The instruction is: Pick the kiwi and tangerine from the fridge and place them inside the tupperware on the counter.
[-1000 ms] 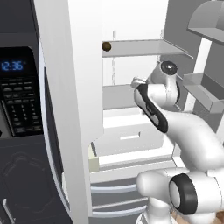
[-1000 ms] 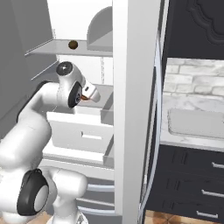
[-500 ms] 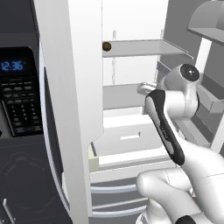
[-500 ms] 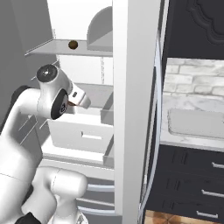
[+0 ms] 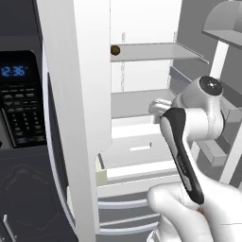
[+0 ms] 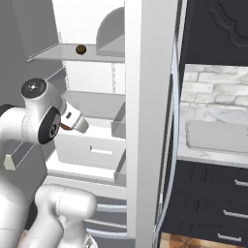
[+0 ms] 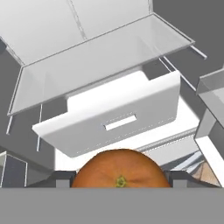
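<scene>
The tangerine sits between the two dark fingertips at the bottom of the hand view, with my gripper shut on it. A sliver of the tangerine shows beside the gripper in the right base view. The hand hangs in front of the open fridge, above its white inner drawer. The kiwi rests at the left end of the upper fridge shelf, and the kiwi is well above the hand. The tupperware lies on the counter right of the fridge.
A dark wall oven with a blue clock stands left of the fridge. Door shelves jut out on the right. The glass shelf lies above the drawer. Dark cabinet drawers sit under the counter.
The hand has drawn back out of the fridge with the tangerine in it, away from the shelf and drawer. The arm's elbow has swung outward. The kiwi has stayed put.
</scene>
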Controlling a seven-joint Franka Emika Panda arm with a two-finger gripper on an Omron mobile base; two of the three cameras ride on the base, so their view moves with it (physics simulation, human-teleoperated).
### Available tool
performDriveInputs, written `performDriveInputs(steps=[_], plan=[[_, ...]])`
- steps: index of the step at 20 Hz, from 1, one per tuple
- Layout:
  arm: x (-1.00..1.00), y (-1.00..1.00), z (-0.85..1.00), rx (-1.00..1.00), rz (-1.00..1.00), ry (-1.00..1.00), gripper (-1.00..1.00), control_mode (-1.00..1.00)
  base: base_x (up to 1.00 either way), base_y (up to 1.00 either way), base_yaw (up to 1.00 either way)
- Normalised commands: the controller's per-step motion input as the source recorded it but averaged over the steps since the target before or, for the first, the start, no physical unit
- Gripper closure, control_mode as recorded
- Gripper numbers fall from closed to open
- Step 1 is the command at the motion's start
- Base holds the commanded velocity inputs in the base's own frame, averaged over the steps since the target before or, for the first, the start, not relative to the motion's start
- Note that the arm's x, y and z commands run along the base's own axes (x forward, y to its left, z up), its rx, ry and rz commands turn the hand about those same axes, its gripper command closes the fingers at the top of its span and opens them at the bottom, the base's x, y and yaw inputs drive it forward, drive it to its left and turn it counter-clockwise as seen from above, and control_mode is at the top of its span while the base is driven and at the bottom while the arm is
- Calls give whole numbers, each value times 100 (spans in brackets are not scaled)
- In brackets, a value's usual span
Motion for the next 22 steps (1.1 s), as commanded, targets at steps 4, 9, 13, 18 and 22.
performDriveInputs(steps=[4, 9, 13, 18, 22], plan=[[-46, 21, -19, 0, 0, 0, 100, -100, 0, 0, 0], [0, 0, 0, 0, 0, 0, 100, 100, -90, 3, -12], [0, 0, 0, 0, 0, 0, 100, 100, -100, 0, -22], [0, 0, 0, 0, 0, 0, 100, 100, -100, 0, -50], [0, 0, 0, 0, 0, 0, 100, 100, -48, -19, -98]])
